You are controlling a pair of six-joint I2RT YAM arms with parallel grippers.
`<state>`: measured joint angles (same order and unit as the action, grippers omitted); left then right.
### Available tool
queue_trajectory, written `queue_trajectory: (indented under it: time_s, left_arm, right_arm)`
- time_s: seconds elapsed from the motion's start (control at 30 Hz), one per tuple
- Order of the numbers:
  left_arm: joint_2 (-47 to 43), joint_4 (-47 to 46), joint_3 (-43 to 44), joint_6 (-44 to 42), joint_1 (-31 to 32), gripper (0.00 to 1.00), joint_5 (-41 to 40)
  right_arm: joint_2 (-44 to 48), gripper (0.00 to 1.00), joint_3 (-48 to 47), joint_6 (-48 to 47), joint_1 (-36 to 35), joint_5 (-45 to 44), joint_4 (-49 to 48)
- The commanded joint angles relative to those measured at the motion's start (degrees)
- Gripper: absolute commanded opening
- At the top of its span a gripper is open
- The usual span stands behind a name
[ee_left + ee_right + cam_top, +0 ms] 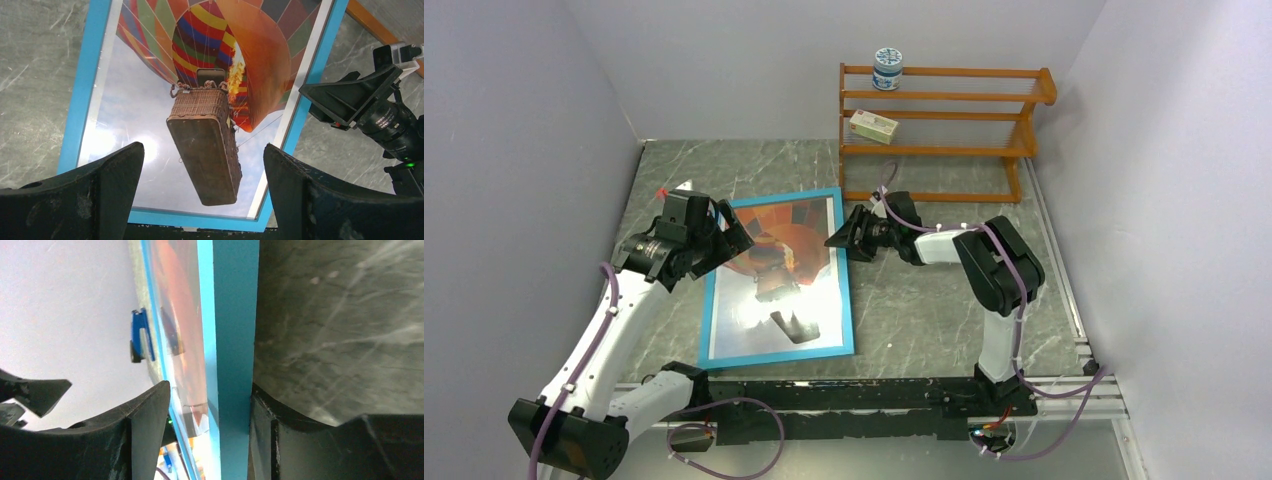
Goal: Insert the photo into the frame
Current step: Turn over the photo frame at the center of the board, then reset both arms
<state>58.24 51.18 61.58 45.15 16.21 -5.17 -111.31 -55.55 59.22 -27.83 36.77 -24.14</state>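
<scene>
The blue frame (774, 355) lies tilted on the marble table, its right side raised, front up. The balloon photo (799, 225) shows through its pane. My left gripper (729, 240) is open and empty, hovering over the frame's upper left part. In the left wrist view its fingertips (115, 165) stand wide apart above the photo (200, 50) and the blue border (80, 100). My right gripper (842, 240) is open at the frame's right edge. In the right wrist view its jaws straddle the blue edge (232, 340), one finger (280, 430) against it.
An orange-brown wooden shelf rack (944, 130) stands at the back right, with a small jar (887, 68) on top and a small box (873, 126) on a lower shelf. White walls close in on three sides. The arm bases and rail (854, 395) run along the near edge.
</scene>
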Motion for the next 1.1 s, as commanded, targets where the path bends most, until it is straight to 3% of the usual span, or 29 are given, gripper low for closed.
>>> queue_trajectory:
  time_s: [0.0, 0.17, 0.5, 0.77, 1.07]
  left_arm:
    - [0.29, -1.45, 0.80, -0.55, -0.12, 0.94, 1.01]
    - [0.47, -0.73, 1.51, -1.06, -0.12, 0.94, 0.88]
    - [-1.09, 1.05, 4.48, -4.14, -0.17, 0.94, 0.00]
    - [-3.46, 3.06, 8.75, -10.08, -0.13, 0.94, 0.33]
    - [-9.67, 9.95, 18.45, -17.23, -0.12, 0.94, -1.29]
  right_arm:
    - [2.84, 0.61, -0.34, -3.13, 1.05, -4.17, 0.64]
    - [4.37, 0.71, -2.10, -7.69, 1.16, -10.06, 10.45]
    - [13.03, 0.74, -3.96, -14.02, 1.19, -25.60, 25.33]
    - [27.95, 0.73, -3.22, -21.53, 1.19, -38.91, 37.87]
    - [48.61, 0.75, -7.18, -31.15, 1.49, -56.44, 59.55]
